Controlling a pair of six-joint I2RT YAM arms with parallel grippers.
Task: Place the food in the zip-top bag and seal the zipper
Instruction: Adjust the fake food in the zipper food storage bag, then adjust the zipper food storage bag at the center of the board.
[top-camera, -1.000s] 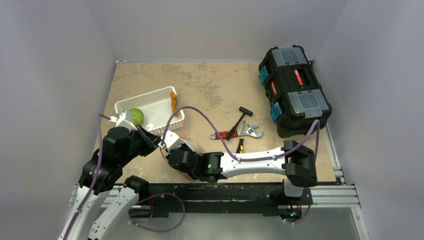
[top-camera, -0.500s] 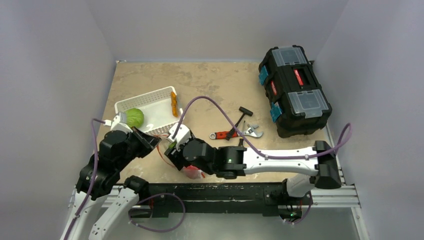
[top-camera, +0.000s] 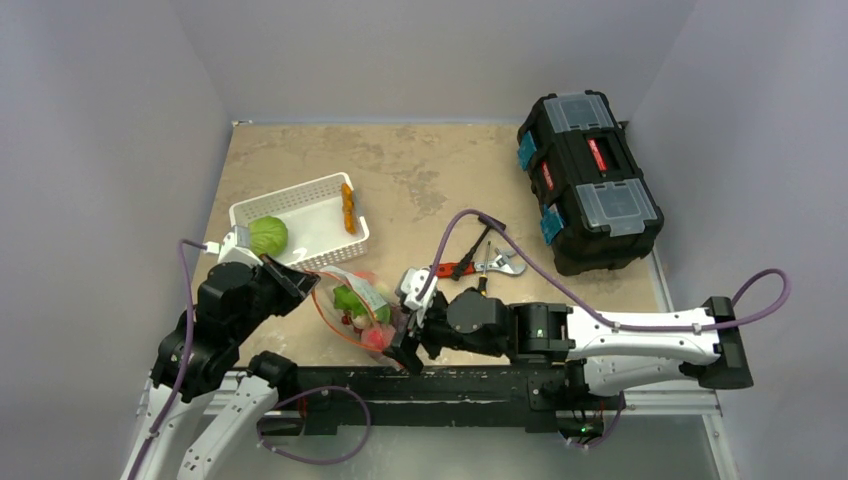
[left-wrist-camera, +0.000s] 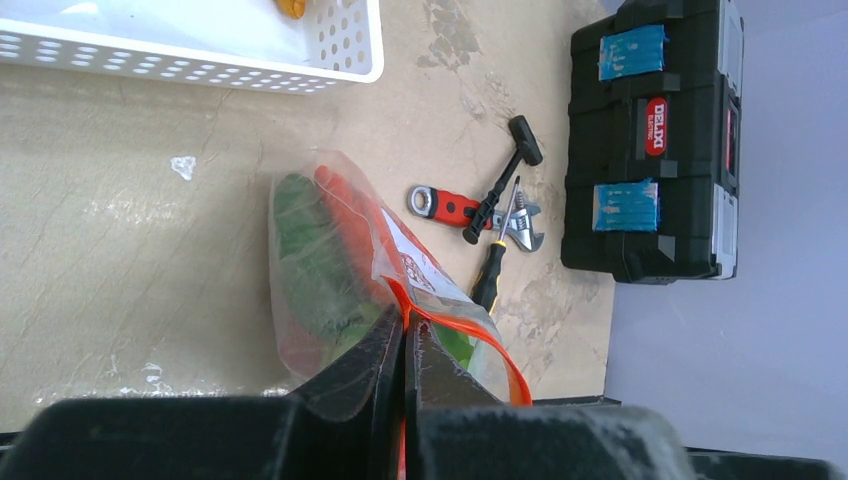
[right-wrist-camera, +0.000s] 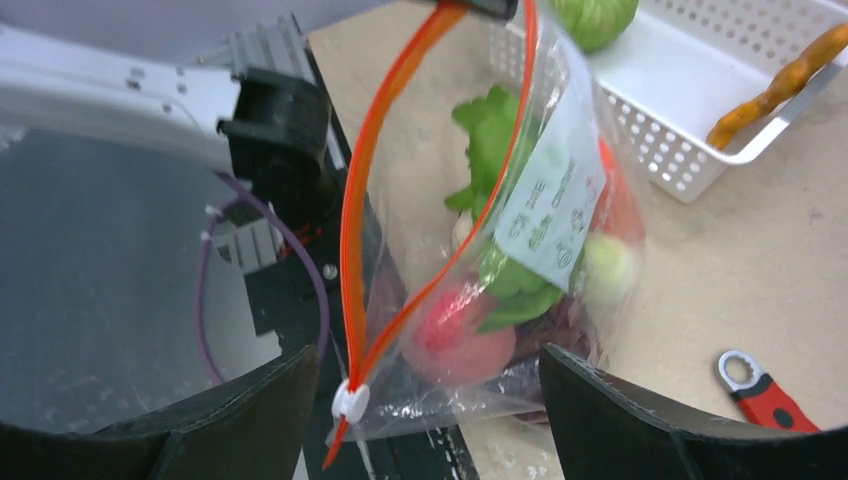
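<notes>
Hanging from the left gripper (left-wrist-camera: 405, 325), the zip-top bag (top-camera: 352, 308) sits at the near edge of the table (top-camera: 420, 165), between the two arms. The left jaws are pressed together, pinching the bag's left end right at the zipper (right-wrist-camera: 350, 240).

The right gripper (top-camera: 408, 342) is just right of the bag, with its fingers (right-wrist-camera: 250, 420) spread wide and holding nothing. The zipper's white slider (right-wrist-camera: 350, 402) lies between them at the bag's right end, touching neither. The zipper's two strips stand apart along the middle and meet at the slider.

Inside the bag: leafy greens (right-wrist-camera: 490, 130), a pink peach (right-wrist-camera: 455, 338), other pieces too crowded to name.

Outside it: a green cabbage (top-camera: 268, 235) and a long orange piece (top-camera: 348, 208) in the white basket (top-camera: 283, 192), to the far left.

A wrench (top-camera: 445, 269) and a hammer (top-camera: 478, 240) lie beyond the right arm.
</notes>
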